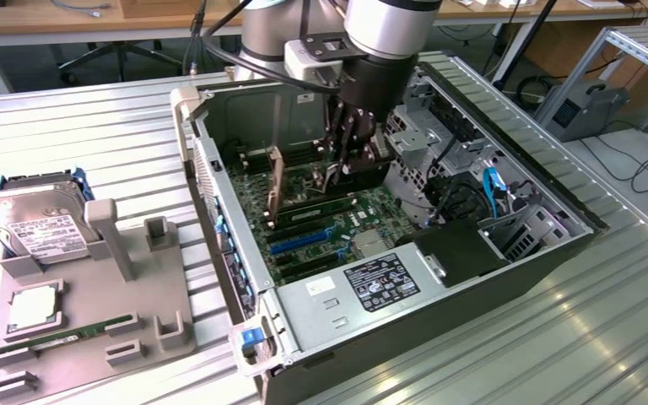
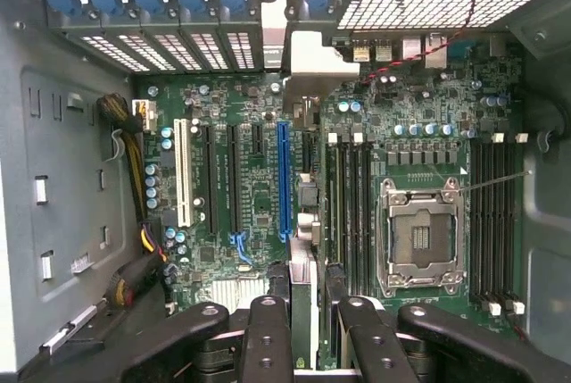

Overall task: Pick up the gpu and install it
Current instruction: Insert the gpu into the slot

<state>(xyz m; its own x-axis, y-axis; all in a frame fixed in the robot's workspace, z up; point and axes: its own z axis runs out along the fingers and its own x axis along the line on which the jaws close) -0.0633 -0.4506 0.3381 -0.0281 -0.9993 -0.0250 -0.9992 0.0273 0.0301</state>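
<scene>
**Mia:** What is closest to us?

**Ben:** On the metal bench point(image 1: 594, 337), at the exterior view's left, sits a grey holder point(image 1: 88, 312). A green RAM stick point(image 1: 65, 333) lies in it, then a square chip point(image 1: 34, 308), then a silver hard drive point(image 1: 34, 224) further back.

**Mia:** And the big box?

**Ben:** That is the computer case point(image 1: 223, 253), lying open on its side. The part nearest us is the power box point(image 1: 358, 287) with a black label.

**Mia:** Where is the gripper?

**Ben:** The gripper point(image 1: 353, 160) reaches down into the case, over the green board point(image 1: 313, 228). In the wrist view its black fingers point(image 2: 266, 329) are closed on the gpu point(image 2: 305, 213).

**Mia:** What does the gpu look like?

**Ben:** It is a thin dark strip seen from its edge. It runs away from the gripper point(image 2: 303, 312) to its shiny end bracket point(image 2: 312, 53) near the back wall of the case.

**Mia:** What is close around it?

**Ben:** A long blue slot point(image 2: 283, 178) is just beside it on one side. The dark RAM slots point(image 2: 352, 204) are just beside it on the other. I cannot tell if the gpu touches the board.

**Mia:** Anything else near?

**Ben:** A white slot point(image 2: 185, 173) sits past the blue one. The metal chip socket point(image 2: 419, 231) sits past the RAM slots. A grey drive cage point(image 1: 425, 143) and a blue cable point(image 1: 489, 190) are close to the arm, on the exterior view's right.

**Mia:** And far away?

**Ben:** A wooden desk point(image 1: 77, 17) stands behind the bench.
</scene>
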